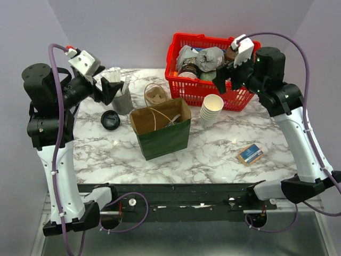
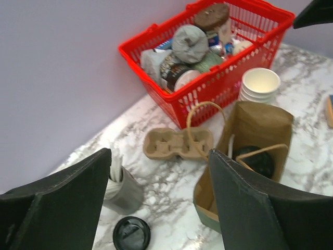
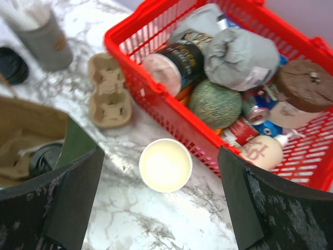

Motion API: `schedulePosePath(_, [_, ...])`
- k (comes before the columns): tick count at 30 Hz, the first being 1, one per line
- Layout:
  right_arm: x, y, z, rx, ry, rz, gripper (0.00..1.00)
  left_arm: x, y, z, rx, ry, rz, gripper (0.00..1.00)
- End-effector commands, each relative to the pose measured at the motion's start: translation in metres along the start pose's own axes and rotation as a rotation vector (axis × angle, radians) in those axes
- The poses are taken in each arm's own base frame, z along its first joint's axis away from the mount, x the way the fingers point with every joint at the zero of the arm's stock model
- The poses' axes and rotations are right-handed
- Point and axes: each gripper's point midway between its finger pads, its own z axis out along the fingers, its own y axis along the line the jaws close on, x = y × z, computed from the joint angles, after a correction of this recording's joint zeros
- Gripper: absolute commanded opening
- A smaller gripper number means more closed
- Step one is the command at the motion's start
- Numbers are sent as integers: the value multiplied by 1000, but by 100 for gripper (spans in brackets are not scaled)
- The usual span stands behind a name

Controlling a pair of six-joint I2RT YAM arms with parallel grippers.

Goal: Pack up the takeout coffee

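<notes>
**A:** Bag?
**B:** Bag point(image 1: 162, 130) upright mid-table point(image 1: 213, 154), on veined marble. Creased paper, green outside, kraft brown inside, mouth open, thin loop handles. A glossy black top point(image 2: 256, 162), round, sits low inside. Cannot tell if a cup is under it.

**A:** Cups?
**B:** Cups point(image 1: 212, 109), white paper, nested in a leaning stack. They stand between the bag and the basket point(image 1: 186, 88), just beside its front wall. Basket is red plastic lattice, heaped with tins and crumpled grey wraps.

**A:** Other bits?
**B:** Carrier point(image 2: 177, 143), moulded pulp with round wells, lies flat behind the bag. Loose lid point(image 1: 111, 120), a black disc, left of the bag. Holder point(image 1: 123, 100), a grey cylinder stuffed with white sticks, behind the lid. Box point(image 1: 250, 154), small, orange and blue, flat, well right of the bag.

**A:** Grippers?
**B:** Left gripper point(image 1: 106, 88) hangs above the holder. Its fingers point(image 2: 57, 208) are matte black wedges, spread wide, nothing between them. Right gripper point(image 1: 226, 74) hangs over the basket's front rim. Its fingers point(image 3: 260, 208) are scuffed black, spread wide too, empty.
</notes>
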Motion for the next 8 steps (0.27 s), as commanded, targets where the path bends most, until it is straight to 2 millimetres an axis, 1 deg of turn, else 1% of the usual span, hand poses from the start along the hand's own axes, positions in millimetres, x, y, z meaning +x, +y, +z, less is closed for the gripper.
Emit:
schedulePosePath(1, [-29, -34, -11, 187, -62, 70, 100, -31, 42, 6, -180, -111, 7, 86])
schedulePosePath(2, [-44, -33, -18, 181, -99, 72, 100, -32, 46, 8, -194, -119, -7, 87])
schedulePosePath(3, [-48, -32, -19, 172, -109, 78, 100, -37, 50, 10, -206, -142, -27, 88])
schedulePosePath(4, [-54, -33, -21, 174, -122, 89, 100, -38, 58, 13, -225, -146, -42, 89])
schedulePosePath(5, [-60, -32, -22, 171, -137, 99, 100, -40, 62, 15, -230, -155, -47, 89])
schedulePosePath(6, [-75, -34, -31, 175, -174, 101, 100, -47, 66, 17, -237, -175, -29, 91])
schedulePosePath(7, [-81, -35, -30, 180, -185, 105, 100, -52, 72, 21, -243, -191, -68, 98])
schedulePosePath(8, [-89, -38, -34, 193, -207, 114, 100, -56, 78, 21, -262, -206, -72, 99])
